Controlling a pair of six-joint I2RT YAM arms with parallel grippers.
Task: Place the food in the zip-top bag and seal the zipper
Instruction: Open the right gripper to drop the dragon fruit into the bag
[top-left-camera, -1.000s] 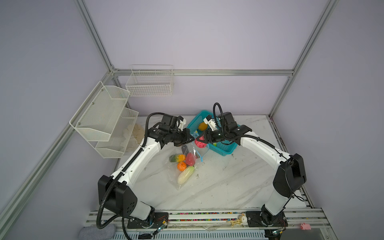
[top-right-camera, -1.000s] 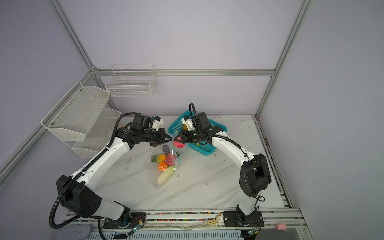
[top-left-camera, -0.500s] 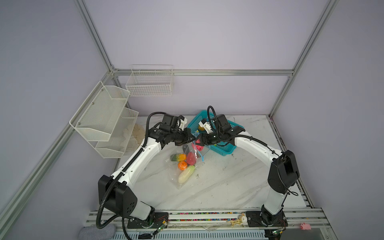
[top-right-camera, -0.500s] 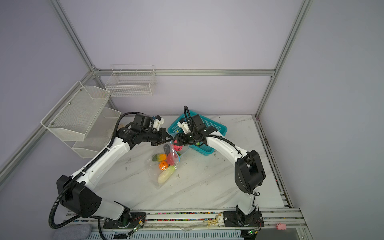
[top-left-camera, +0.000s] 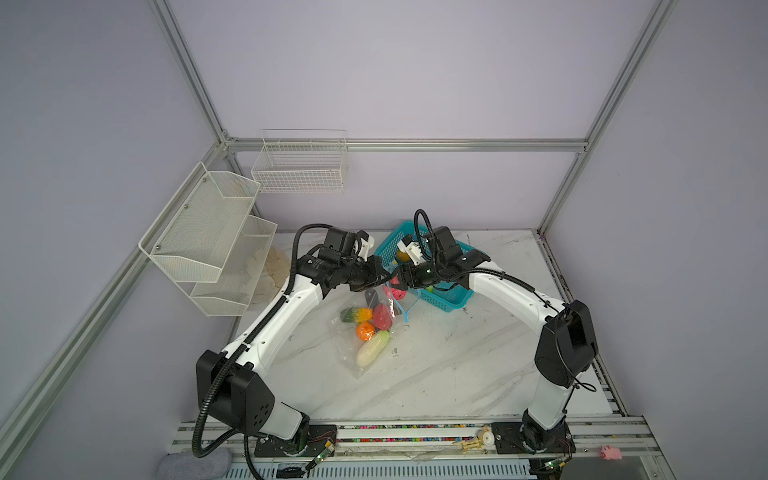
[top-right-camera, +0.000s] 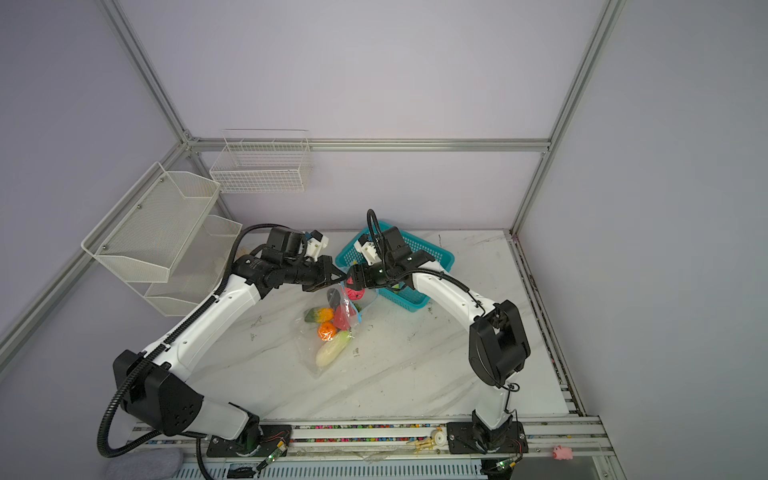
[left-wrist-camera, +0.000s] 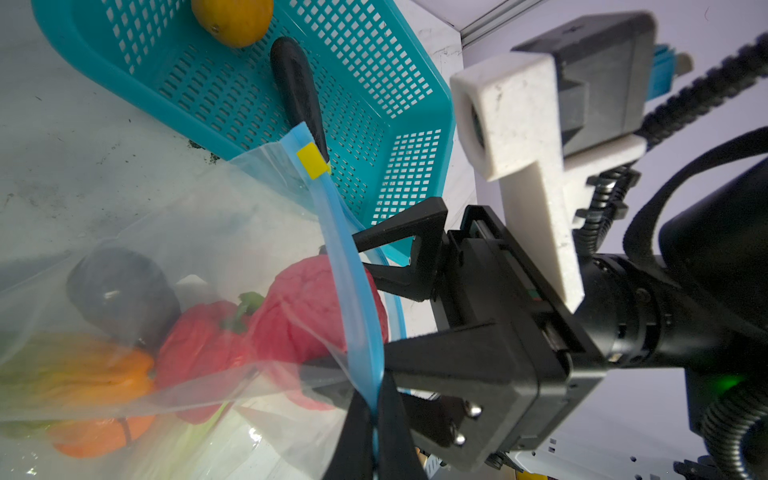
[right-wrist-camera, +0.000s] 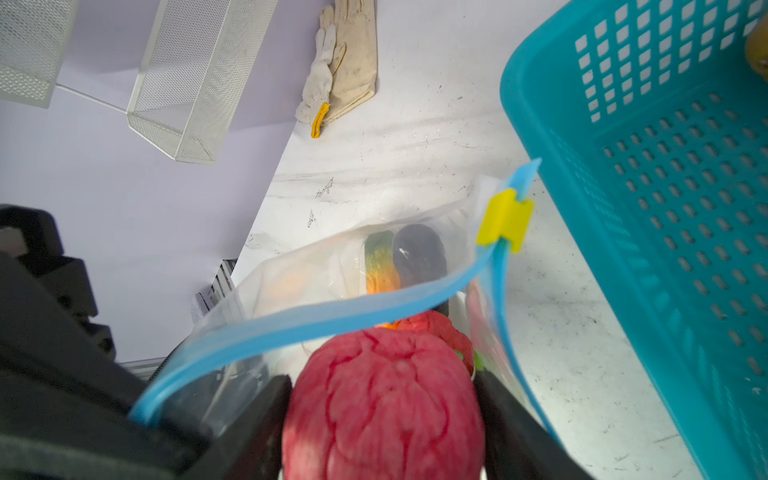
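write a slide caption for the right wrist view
Right pincer flanking a pink-red toy fruit at the open mouth of the zip-top bag, teal basket alongside.

Glossy clear plastic bag, perforated teal plastic basket.

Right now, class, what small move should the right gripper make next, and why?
Probably open the right gripper and drop the pink-red toy fruit. It grips the fruit at the open mouth of the zip-top bag, while the left gripper pinches the blue zipper strip and holds that mouth up. Other food already lies deeper inside.
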